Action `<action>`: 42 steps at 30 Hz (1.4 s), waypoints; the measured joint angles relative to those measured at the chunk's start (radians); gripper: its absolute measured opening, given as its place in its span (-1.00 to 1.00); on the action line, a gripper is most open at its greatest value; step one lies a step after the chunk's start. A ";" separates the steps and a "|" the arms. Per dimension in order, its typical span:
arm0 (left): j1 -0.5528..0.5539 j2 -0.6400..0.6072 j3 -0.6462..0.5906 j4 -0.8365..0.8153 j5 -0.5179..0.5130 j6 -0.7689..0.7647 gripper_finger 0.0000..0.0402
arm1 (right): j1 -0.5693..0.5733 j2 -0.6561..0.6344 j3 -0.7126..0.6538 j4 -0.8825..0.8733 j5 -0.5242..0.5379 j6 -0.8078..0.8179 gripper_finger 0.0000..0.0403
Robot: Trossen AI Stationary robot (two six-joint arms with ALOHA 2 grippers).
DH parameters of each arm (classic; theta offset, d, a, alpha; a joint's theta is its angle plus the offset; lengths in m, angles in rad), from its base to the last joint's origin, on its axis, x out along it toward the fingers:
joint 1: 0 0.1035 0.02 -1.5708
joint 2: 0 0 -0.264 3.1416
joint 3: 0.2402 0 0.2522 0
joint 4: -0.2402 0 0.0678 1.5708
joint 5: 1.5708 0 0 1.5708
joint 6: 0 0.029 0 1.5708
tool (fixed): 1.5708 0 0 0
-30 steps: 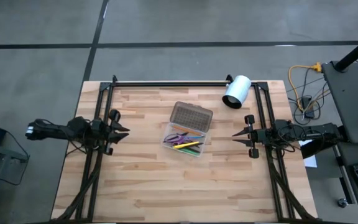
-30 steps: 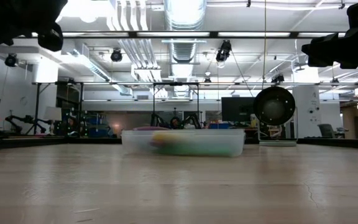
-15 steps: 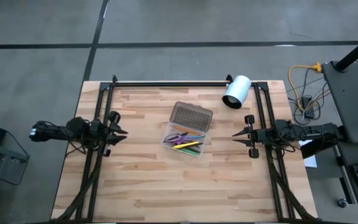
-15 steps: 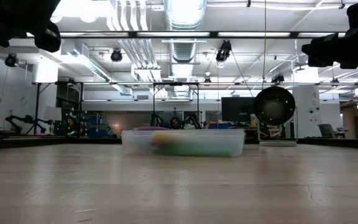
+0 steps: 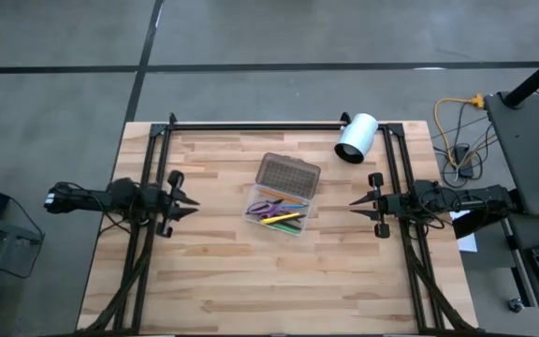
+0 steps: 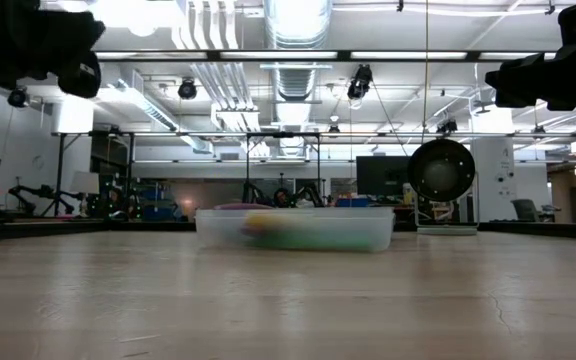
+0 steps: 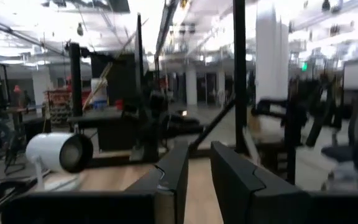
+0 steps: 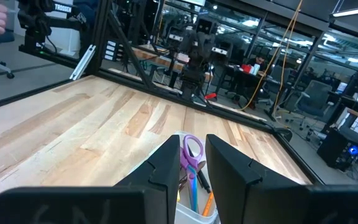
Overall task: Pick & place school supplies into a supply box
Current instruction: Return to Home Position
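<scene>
Both end effectors are empty, fingers narrowly apart. The left end effector (image 5: 187,201) and right end effector (image 5: 354,201) flank the supply box (image 5: 299,225) on the surface (image 5: 213,281), with the right slightly nearer. The school supplies (image 5: 277,213) lie inside, long axes roughly arm-to-arm (lid (image 5: 288,174) open). You likely have only homing left.

Black left arm (image 5: 92,197) and right arm (image 5: 457,198), thin dark cables alongside, broad matte-black wedge-shaped fingers (image 8: 229,171).

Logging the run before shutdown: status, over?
Left tool, right tool: empty, slightly open, either side of supply box, not touching. School supplies inside, lid open. White cylinder off to the side, nothing blocking.
</scene>
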State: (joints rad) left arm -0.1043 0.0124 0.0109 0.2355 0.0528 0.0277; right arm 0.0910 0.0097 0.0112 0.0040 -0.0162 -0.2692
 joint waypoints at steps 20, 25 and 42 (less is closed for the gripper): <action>0.000 0.000 0.002 -0.220 -0.010 0.113 -0.73 | 0.000 0.000 0.000 0.000 0.000 0.000 -0.66; 0.000 0.015 0.002 -0.220 -0.010 0.111 -0.73 | 0.000 0.000 0.000 0.000 0.000 0.000 -0.66; 0.000 0.123 0.002 -0.223 -0.009 0.110 -0.73 | 0.000 0.000 0.000 0.000 0.000 0.000 -0.66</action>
State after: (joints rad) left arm -0.1043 0.1353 0.0124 0.0124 0.0437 0.1375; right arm 0.0910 0.0101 0.0112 0.0040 -0.0162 -0.2693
